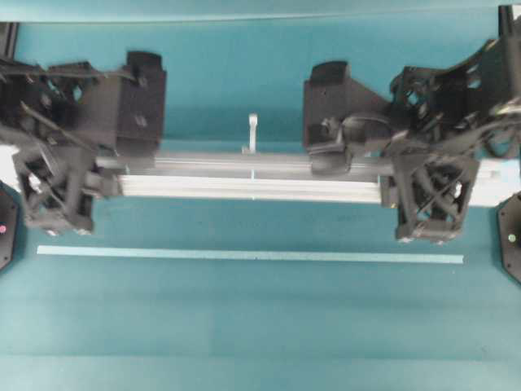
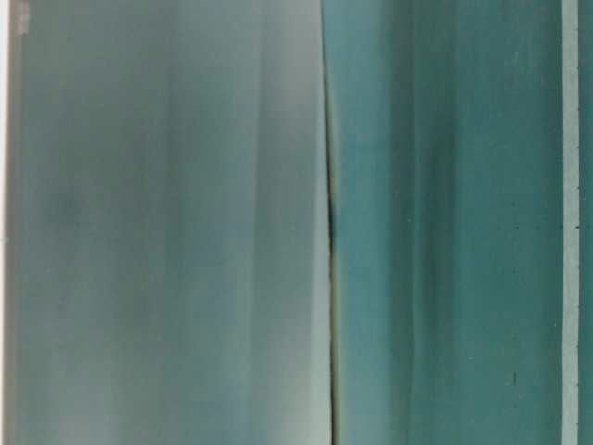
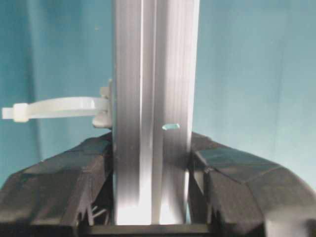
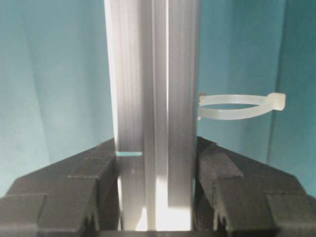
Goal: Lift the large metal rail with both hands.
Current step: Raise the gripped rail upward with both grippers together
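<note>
Teal tabletop, grooved aluminium rail, black hands gripping

Bright, even light; table-level view blurred in part.

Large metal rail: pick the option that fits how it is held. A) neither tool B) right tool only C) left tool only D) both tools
D: the left tool and the right tool each clamp the large metal rail between their fingers.
</note>
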`<control>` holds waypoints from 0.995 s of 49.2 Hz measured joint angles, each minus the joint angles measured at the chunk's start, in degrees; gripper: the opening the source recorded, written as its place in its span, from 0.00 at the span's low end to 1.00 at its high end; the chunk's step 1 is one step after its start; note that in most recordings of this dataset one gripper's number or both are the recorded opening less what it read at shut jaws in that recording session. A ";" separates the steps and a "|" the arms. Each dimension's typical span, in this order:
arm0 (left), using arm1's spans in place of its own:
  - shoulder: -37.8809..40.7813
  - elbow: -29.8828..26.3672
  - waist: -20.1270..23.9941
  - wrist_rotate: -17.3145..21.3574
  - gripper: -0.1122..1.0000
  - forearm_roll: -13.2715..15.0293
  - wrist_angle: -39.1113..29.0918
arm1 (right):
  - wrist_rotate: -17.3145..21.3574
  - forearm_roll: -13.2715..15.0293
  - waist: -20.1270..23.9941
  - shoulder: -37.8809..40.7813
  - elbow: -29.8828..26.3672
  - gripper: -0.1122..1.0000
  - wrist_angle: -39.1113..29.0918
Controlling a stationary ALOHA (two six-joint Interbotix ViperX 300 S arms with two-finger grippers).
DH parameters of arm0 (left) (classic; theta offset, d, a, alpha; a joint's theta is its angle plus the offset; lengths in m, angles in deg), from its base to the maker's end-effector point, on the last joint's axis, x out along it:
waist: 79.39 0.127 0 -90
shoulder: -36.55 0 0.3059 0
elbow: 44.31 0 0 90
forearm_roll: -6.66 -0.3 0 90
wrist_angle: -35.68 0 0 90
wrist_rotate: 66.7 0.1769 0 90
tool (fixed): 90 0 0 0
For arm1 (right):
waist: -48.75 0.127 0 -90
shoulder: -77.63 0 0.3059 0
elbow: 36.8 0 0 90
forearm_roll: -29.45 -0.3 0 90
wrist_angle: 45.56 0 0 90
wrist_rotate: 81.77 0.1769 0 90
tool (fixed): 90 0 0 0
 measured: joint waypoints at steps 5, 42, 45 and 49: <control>0.70 -3.78 -0.09 0.09 0.43 0.00 -3.78 | 0.18 0.00 0.00 0.09 -2.64 0.45 -1.14; 3.34 -3.43 0.35 0.18 0.43 -0.09 -4.66 | 1.41 1.23 -0.70 1.32 0.26 0.45 -1.67; 3.34 -0.79 0.62 0.35 0.43 -0.09 -2.64 | 1.23 1.23 -0.70 1.93 2.99 0.45 -0.35; 3.34 3.69 0.97 -0.09 0.43 -0.09 1.76 | 1.23 1.23 -0.79 1.85 6.33 0.45 1.76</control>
